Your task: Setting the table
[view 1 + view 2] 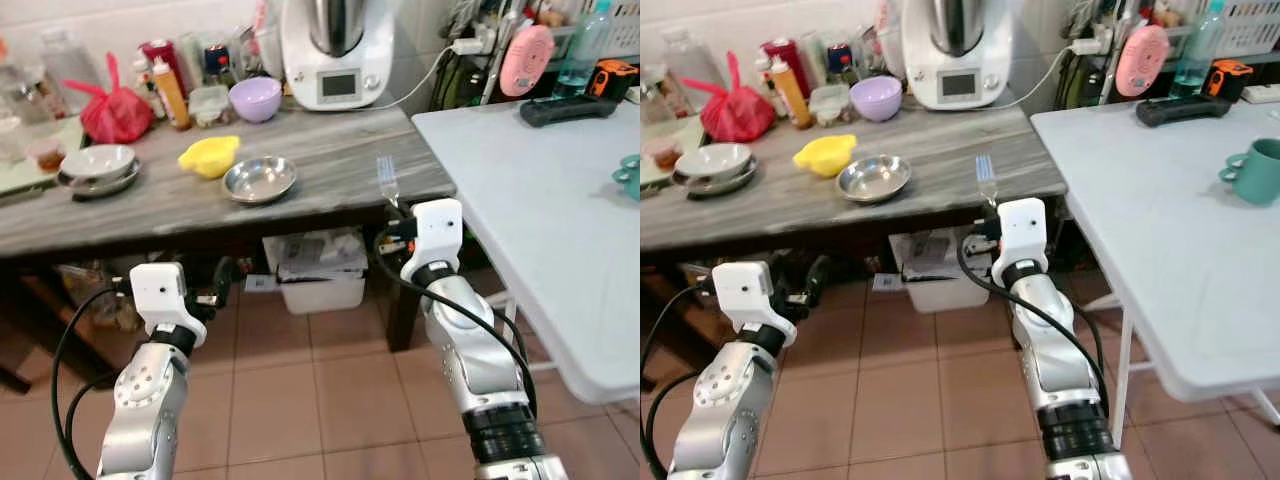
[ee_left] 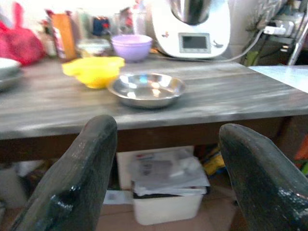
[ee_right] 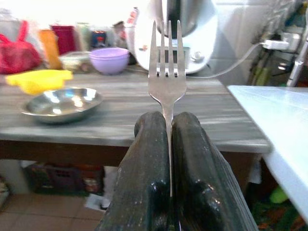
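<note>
Holding a fork (image 3: 166, 72) upright, tines up, the right tool (image 3: 169, 139) is clamped tight on the handle, just in front of the near edge of the grey worktop (image 1: 330, 160); probably carried so for laying on the white worktop (image 1: 540, 220) to the right. Left tool (image 2: 163, 168) points straight ahead in front of the same edge, fingers spread wide, nothing between them. Beneath the grey worktop: a white bin (image 1: 320, 285) with papers. On it, near to far: steel bowl (image 1: 259, 179) close to the edge, yellow dish (image 1: 209, 155), stacked plates (image 1: 97, 168) at left, then purple bowl (image 1: 255, 98), bottles, red bag (image 1: 115, 110), white kitchen machine (image 1: 335, 50) at the wall. White worktop mostly bare, green mug (image 1: 1255, 170) and dark device (image 1: 565, 108) farther off. Tiled floor between the worktops is open; the white corner juts close to the right arm, needs clearance when swinging across.
</note>
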Motion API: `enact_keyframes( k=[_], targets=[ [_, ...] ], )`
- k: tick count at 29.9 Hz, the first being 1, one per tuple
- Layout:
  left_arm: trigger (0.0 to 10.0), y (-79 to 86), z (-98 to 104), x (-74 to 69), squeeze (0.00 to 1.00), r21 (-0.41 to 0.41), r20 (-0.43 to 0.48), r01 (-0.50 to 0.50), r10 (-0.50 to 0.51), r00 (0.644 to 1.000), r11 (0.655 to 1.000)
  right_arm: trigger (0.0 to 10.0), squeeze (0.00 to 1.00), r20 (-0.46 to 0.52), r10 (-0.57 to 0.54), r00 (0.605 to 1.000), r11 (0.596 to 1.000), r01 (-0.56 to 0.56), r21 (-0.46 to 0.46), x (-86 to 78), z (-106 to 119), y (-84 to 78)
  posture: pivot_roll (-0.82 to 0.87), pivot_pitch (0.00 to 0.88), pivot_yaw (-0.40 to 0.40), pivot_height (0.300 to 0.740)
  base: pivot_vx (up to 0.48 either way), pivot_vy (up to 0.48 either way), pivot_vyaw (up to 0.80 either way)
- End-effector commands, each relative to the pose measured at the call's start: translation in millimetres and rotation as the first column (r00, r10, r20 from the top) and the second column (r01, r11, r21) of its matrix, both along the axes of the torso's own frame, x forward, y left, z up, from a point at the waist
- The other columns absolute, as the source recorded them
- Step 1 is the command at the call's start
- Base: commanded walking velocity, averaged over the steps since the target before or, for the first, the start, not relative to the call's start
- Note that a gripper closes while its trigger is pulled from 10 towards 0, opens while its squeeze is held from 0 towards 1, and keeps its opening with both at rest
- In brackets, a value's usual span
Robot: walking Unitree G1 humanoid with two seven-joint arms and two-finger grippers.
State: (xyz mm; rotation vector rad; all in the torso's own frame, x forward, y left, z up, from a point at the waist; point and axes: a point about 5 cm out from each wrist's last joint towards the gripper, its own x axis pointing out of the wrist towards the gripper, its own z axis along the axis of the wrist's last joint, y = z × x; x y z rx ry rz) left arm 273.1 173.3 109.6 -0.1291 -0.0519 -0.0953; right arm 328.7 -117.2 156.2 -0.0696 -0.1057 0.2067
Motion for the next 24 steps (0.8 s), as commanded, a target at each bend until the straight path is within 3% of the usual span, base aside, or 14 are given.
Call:
enact_keyframes(
  k=[1, 6, 19, 24],
  targets=[
    [10.0, 4.1, 3.0, 0.3, 0.0, 0.016, 0.011, -0.008, 0.008, 1.0, 1.0, 10.0, 0.0, 0.02, 0.012, 1.0, 1.0, -0.012, -0.006, 1.4, 5.4, 2.6, -0.11, 0.026, 0.087, 0.74, 0.48, 0.0, 0.0],
    [10.0, 3.8, 2.7, 0.8, 0.0, 0.016, 0.01, -0.006, 0.005, 1.0, 1.0, 10.0, 0.0, 0.018, 0.011, 1.0, 1.0, -0.011, -0.02, 1.5, 4.5, 2.9, -0.11, 0.027, 0.087, 0.74, 0.476, 0.0, 0.09],
    [10.0, 4.1, 2.0, 0.0, 0.0, 0.017, 0.009, -0.007, 0.007, 1.0, 1.0, 10.0, 0.0, 0.016, 0.012, 1.0, 1.0, -0.012, -0.021, 2.0, 3.7, 3.4, -0.1, 0.026, 0.086, 0.74, 0.477, 0.0, 0.67],
    [10.0, 4.2, 1.5, -0.7, 0.0, 0.014, 0.007, -0.004, 0.003, 1.0, 1.0, 10.0, 0.0, 0.015, 0.007, 1.0, 1.0, -0.007, -0.017, 2.5, 3.4, 3.2, -0.1, 0.023, 0.085, 0.74, 0.459, 0.0, 0.0]
  ],
)
